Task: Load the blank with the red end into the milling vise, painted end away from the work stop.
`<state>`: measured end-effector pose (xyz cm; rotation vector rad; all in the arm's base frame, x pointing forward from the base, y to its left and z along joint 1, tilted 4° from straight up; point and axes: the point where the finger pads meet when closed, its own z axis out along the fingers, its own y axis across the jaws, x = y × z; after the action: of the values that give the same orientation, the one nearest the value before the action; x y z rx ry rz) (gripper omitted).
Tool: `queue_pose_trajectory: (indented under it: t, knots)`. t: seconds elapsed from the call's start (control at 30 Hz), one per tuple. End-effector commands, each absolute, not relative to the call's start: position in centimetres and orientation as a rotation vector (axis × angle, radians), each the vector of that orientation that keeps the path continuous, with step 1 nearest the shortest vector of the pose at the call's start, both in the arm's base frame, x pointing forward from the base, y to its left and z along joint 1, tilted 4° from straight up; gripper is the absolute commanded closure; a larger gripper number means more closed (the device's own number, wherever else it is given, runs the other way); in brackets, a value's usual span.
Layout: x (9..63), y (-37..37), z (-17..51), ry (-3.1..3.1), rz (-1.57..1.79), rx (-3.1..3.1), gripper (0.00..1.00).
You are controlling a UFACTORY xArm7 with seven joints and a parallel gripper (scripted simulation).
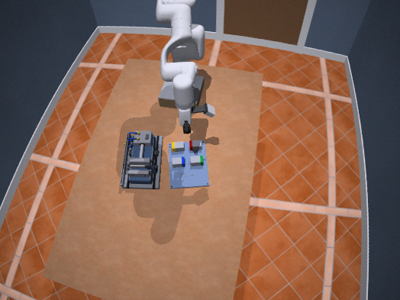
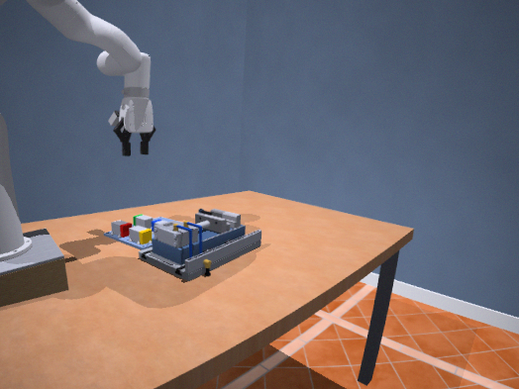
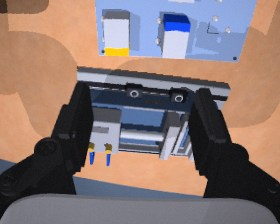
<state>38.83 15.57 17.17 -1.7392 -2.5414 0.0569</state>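
The one red-ended blank (image 1: 195, 145) (image 2: 121, 229) lies on the infeed plate (image 1: 191, 182) (image 2: 110, 236) (image 3: 200, 52), below the gripper (image 1: 186, 127) (image 2: 135, 149) (image 3: 141, 103). Three other blanks (yellow, blue, green ends) share it. The gripper hangs above, released, its two fingers parted around nothing; one vise (image 1: 142, 162) (image 2: 198, 243) (image 3: 106, 127) sits lower too.

From my end, the red-end blank (image 1: 195, 145) (image 2: 121, 229) isn't in my wrist view at all, cut off past the top edge along with part of the infeed plate (image 3: 142, 47). My gripper's black fingers cover bits of the vise (image 3: 142, 110) there too. In the exterior shot the hose block (image 2: 168, 235) hides part of the plate, and the arm (image 2: 89, 25) runs off the left. Top view's too small to make out the fingertip gap.
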Motion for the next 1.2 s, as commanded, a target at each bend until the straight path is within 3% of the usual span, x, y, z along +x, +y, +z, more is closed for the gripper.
queue_pose_trajectory:
  t: [0.0, 1.17]
  knots:
    - [38.1, 15.9, 15.5, -2.543, 0.055, -1.739, 0.30]
    - [34.0, 17.3, 5.6, -2.542, 0.055, -1.739, 0.30]
